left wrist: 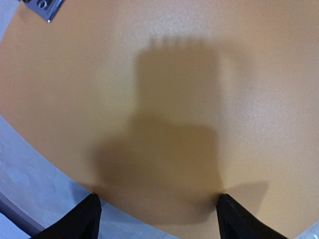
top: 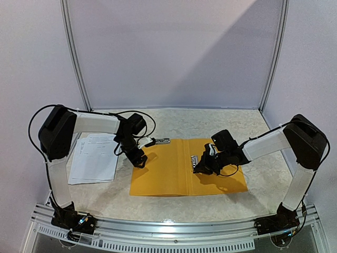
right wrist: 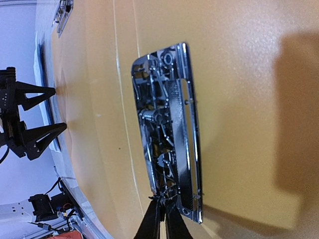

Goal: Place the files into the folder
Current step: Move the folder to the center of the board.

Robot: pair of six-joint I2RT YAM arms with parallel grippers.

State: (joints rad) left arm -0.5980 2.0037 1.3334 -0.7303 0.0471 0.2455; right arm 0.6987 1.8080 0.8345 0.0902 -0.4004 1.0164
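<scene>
The orange-yellow folder [top: 163, 179] lies open and flat in the middle of the table. The files [top: 96, 157], white printed sheets, lie in a stack to its left, beside the left arm. My left gripper [top: 139, 159] is open, and both fingertips rest on the left flap at its outer edge [left wrist: 174, 89], with nothing between them. My right gripper [right wrist: 169, 199] is shut on the near end of the shiny metal clip [right wrist: 167, 124] by the folder's spine. In the top view the right gripper [top: 202, 167] sits over the right flap.
A small metal piece [top: 160, 141] lies at the far edge of the left flap. The speckled table [top: 226, 124] is walled at the back and on both sides. A metal rail [top: 174, 229] runs along the near edge between the arm bases.
</scene>
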